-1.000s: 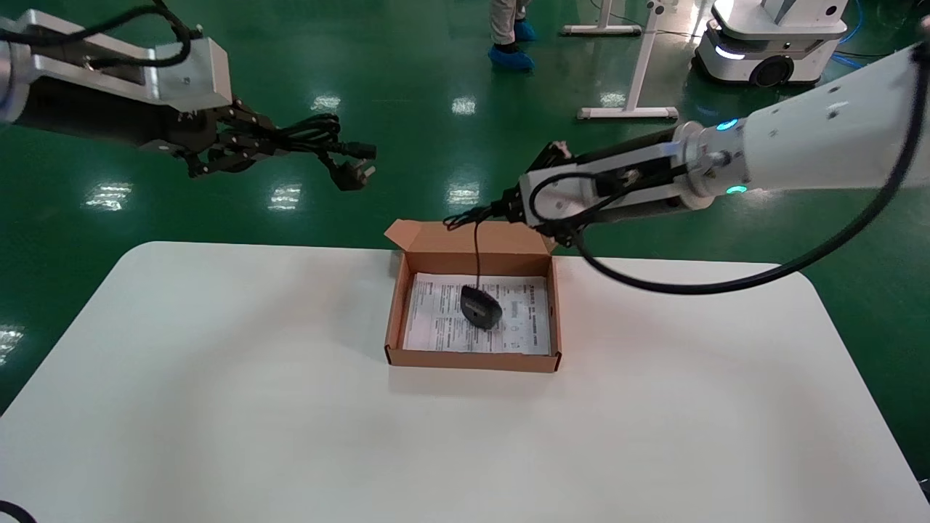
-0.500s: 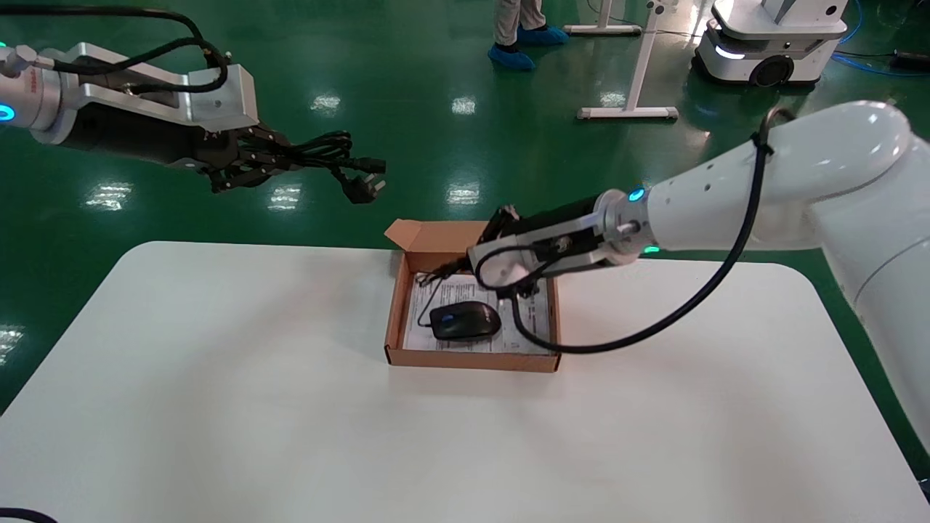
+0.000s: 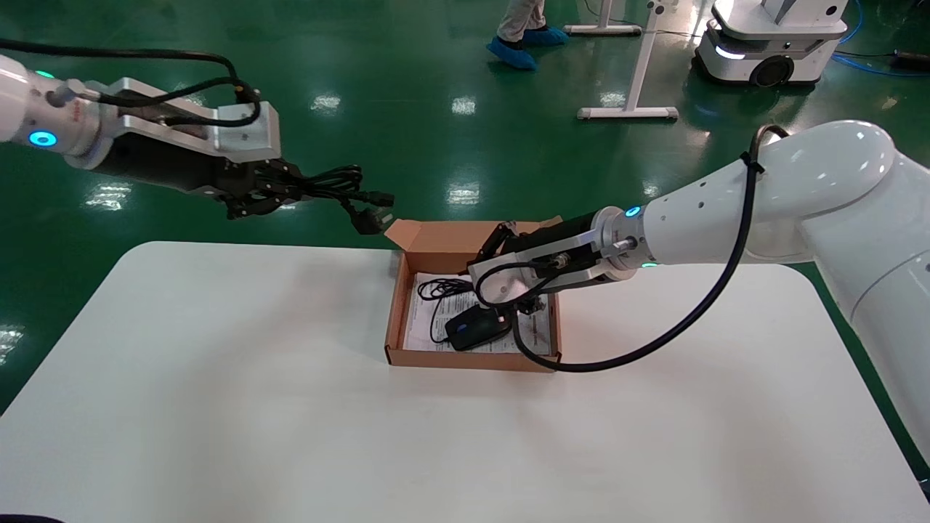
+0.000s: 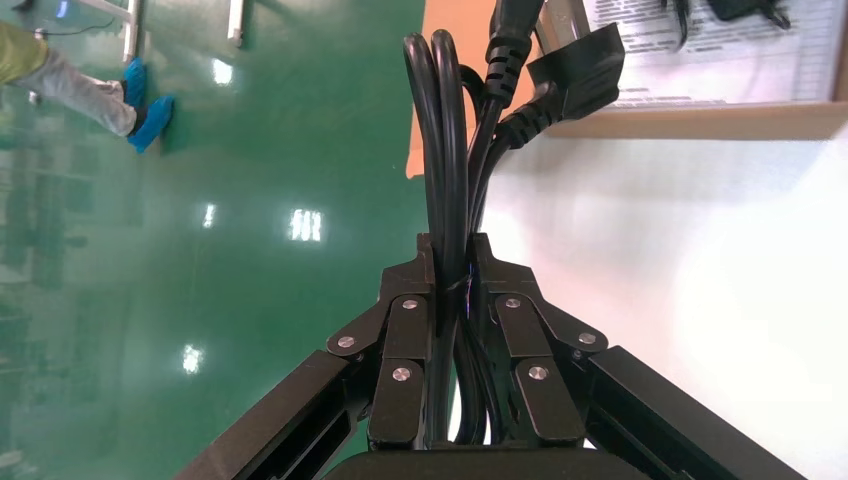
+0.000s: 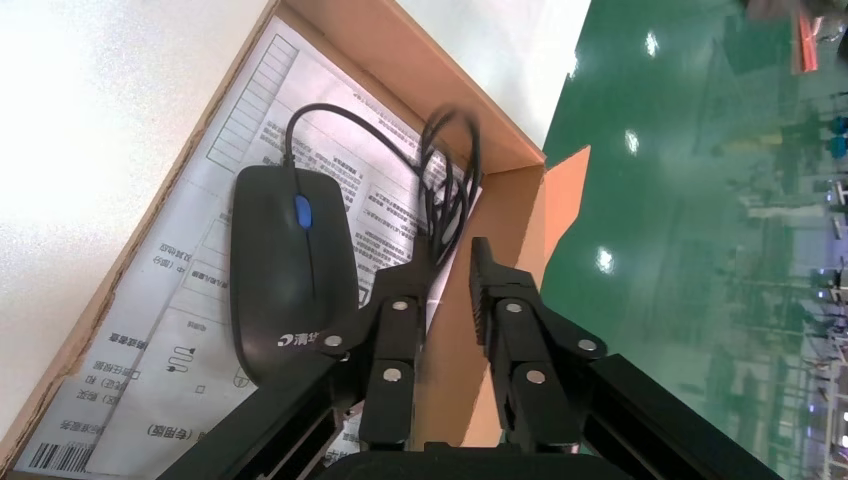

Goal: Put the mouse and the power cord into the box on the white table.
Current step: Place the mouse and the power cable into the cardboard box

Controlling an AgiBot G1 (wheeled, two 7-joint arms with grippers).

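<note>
The brown box [image 3: 472, 359] stands open at the far middle of the white table [image 3: 254, 407]. The black mouse [image 3: 476, 328] lies flat on the printed sheet inside it, its thin wire [image 5: 450, 165] looped beside it. My right gripper [image 3: 488, 250] hovers low over the box's far right part, open, with the wire running past one fingertip [image 5: 425, 270]. My left gripper [image 3: 280, 190] is shut on the coiled power cord [image 3: 330, 185] in the air, left of the box and beyond the table's far edge. The cord's plug [image 3: 367, 218] hangs near the box's flap.
Green floor lies beyond the table's far edge. A person's blue shoe covers [image 3: 512, 54], a white stand [image 3: 628, 112] and a white mobile robot base [image 3: 770, 36] are far behind. My right arm's black cable [image 3: 654, 341] droops over the table right of the box.
My right gripper came down into the box, laid the mouse flat and opened off its wire. My left arm moved right and lower toward the box with the cord.
</note>
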